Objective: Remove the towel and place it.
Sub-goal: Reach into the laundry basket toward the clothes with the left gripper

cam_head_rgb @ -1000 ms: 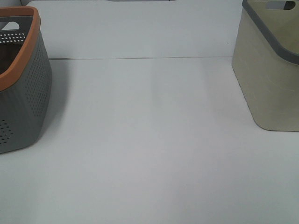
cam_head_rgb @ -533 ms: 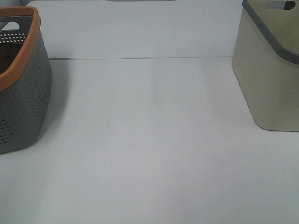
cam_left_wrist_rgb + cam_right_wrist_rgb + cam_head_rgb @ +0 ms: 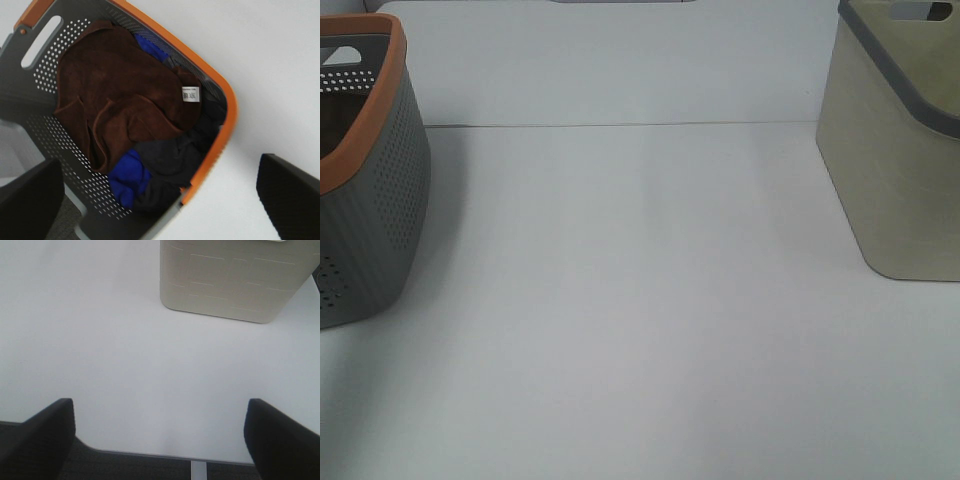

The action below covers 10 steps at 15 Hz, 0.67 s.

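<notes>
The dark brown plush towel (image 3: 120, 95) lies crumpled on top inside the grey perforated basket with an orange rim (image 3: 220, 85); a white tag shows at its edge. My left gripper (image 3: 160, 195) hovers above this basket, open and empty, its fingers (image 3: 30, 195) spread wide. In the exterior high view the basket (image 3: 370, 200) stands at the far left, its contents hidden, and neither gripper shows. My right gripper (image 3: 160, 435) is open and empty above the table's near edge.
A blue cloth (image 3: 127, 175) and a dark cloth (image 3: 170, 155) lie under the towel in the basket. A beige basket with a grey rim (image 3: 895, 150) stands at the far right, also in the right wrist view (image 3: 230, 280). The white table (image 3: 640, 300) lies between the baskets.
</notes>
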Motion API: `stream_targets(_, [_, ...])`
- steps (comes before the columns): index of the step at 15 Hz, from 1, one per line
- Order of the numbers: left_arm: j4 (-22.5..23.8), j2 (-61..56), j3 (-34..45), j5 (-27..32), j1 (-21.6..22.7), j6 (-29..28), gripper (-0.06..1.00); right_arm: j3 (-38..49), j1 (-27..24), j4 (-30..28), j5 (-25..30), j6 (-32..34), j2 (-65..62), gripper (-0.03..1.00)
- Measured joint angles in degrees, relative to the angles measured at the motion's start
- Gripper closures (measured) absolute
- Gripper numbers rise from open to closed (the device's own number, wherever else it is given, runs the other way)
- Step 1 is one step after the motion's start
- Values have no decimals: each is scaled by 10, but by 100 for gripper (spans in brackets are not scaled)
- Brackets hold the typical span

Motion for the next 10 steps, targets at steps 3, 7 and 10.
stream_targets(3, [10, 152, -119, 0, 1, 82, -5, 0, 0, 1, 0, 0, 0, 7])
stream_targets(7, [2, 304, -160, -1, 72, 201, -5, 0, 0, 1, 0, 0, 0, 7])
stream_targets(10, [3, 362, -161, -5, 115, 214, -5, 0, 0, 1, 0, 0, 0, 7])
